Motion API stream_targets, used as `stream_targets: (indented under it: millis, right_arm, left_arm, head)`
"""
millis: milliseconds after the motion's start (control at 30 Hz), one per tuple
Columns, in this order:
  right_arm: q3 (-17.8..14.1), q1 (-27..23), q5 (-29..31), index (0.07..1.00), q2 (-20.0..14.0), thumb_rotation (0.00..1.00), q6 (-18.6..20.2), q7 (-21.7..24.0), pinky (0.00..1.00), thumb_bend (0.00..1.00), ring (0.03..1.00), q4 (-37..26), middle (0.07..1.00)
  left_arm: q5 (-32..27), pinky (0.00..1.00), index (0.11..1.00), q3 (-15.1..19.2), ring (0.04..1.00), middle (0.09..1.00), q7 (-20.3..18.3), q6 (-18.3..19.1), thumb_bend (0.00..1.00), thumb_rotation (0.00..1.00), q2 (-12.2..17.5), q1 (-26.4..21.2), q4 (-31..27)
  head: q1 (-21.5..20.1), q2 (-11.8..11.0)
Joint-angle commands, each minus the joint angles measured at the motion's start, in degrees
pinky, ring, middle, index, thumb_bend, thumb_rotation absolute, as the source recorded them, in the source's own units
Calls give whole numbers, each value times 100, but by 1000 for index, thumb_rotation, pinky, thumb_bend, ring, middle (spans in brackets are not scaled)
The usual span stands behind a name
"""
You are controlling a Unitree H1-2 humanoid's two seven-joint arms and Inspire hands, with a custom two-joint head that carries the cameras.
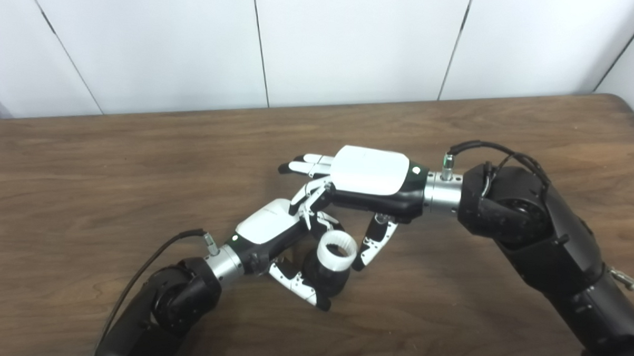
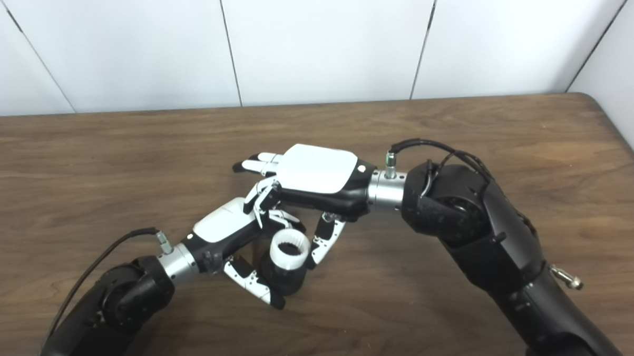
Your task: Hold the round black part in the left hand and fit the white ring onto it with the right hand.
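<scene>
My left hand (image 1: 280,240) is shut on the round black part (image 1: 325,277) and holds it low over the table, near the middle front. The white ring (image 1: 337,251) sits on the top of the black part, its opening facing up. My right hand (image 1: 367,180) hovers just above and behind it, palm down, with its fingers (image 1: 304,164) spread out to the left. Its thumb (image 1: 374,243) hangs down right beside the ring's right side; I cannot tell if it touches. The right hand holds nothing.
The brown wooden table (image 1: 111,192) fills the view, with its far edge against a white panelled wall (image 1: 353,42). The table's right corner (image 1: 623,101) shows at the back right. Both forearms reach in from the bottom edge.
</scene>
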Motion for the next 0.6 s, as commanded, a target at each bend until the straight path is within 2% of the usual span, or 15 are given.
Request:
stream_targets:
  millis: [0,233,367,567]
  right_arm:
    - [-66,-235,10,481,19,139,-169,-214,1000,525,1000,-66,766]
    - [-40,-252,-69,482,19,139,-205,-214,1000,525,1000,-37,791]
    - [-44,-232,-172,482,13,141,-169,-185,1000,525,1000,-91,830]
    - [8,-206,-150,482,5,142,-99,-80,1000,525,1000,-133,893]
  left_arm:
    - [-73,1000,481,61,974,772,50,-26,524,63,17,-102,-201]
    - [-50,1000,481,48,980,773,-10,43,524,63,12,-102,-252]
    - [-72,1000,480,55,999,773,39,-41,524,63,11,-97,-216]
    - [-34,1000,481,49,1000,775,0,26,524,63,19,-103,-242]
  head:
    - [-5,4]
    - [46,-1]
    - [55,-1]
    - [57,6]
